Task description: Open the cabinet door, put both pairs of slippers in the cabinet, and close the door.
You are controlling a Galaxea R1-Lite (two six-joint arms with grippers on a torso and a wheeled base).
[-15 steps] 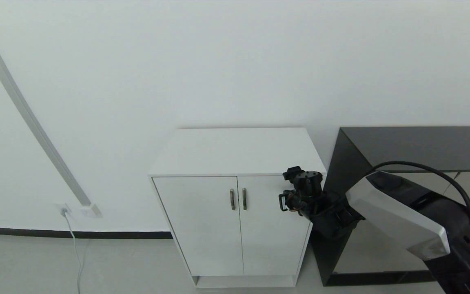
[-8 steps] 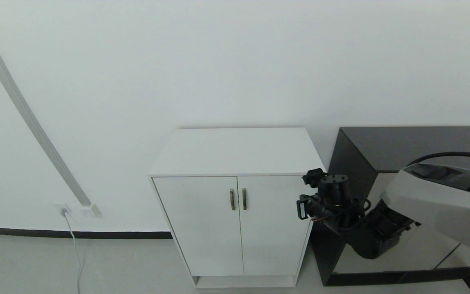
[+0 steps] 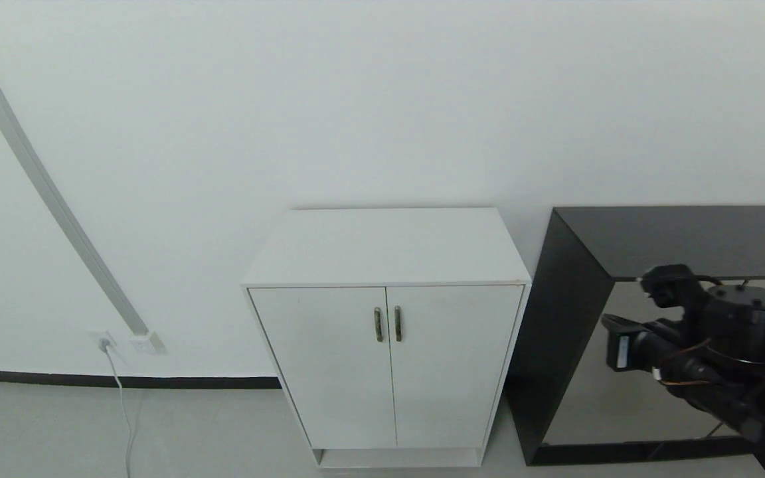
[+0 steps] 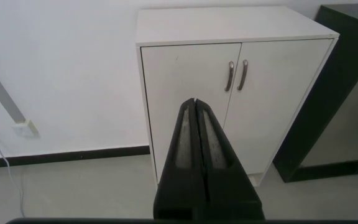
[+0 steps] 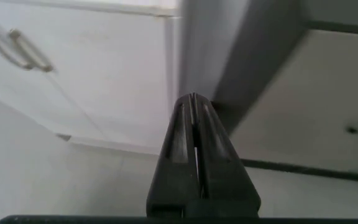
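The cabinet [image 3: 386, 332] is seen against the wall with both doors shut, its two handles [image 3: 387, 324] side by side at the middle seam. A black unit [image 3: 621, 239] is set just right of the cabinet, and a socket [image 3: 105, 343] is fixed to the wall well to its left. The right gripper [image 5: 194, 106] is held right of the cabinet, before the black unit. Its jaws seem pressed together, though that view is blurred. The left gripper [image 4: 194, 109] is pointed at the cabinet's left door from well apart, jaws pressed together.
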